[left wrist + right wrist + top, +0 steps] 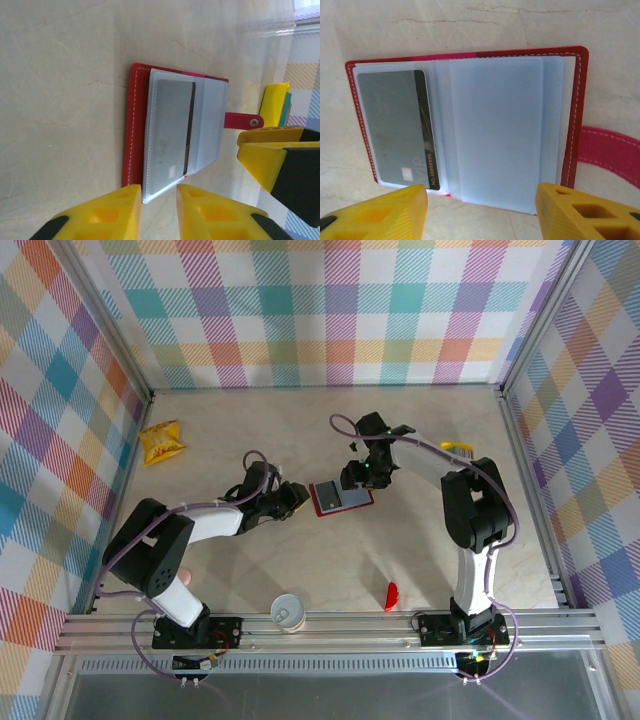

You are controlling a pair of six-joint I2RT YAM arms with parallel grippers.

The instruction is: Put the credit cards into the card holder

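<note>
1. At the far left, a crinkled yellow snack packet (pixel 162 443) lies on the table (pixel 250 575), well apart from everything else.
2. My left pincer (pixel 298 496) sits low, just beside the left edge of the card holder (pixel 341 497). Its yellow fingers (pixel 115 210) stand a narrow gap apart with nothing pinched. A corner of the clear sleeve reaches that gap, but I cannot tell whether it touches.
3. A paper cup (pixel 288 612) stands upright near the front rail, between my two bases.
4. The card holder lies open and flat at mid-table between my pincers, grey-blue sleeves up and clasp tab (pixel 612 150) sticking out sideways. A grey card with a black stripe (pixel 395 130) sits in one pocket.
5. My right pincer (pixel 358 478) hangs over the holder, fingers spread wide and holding nothing.
6. A small red curved piece (pixel 392 596) lies near my right base.
7. A yellow object with a teal edge rests on the table beside my right arm, apart from the holder.
</note>
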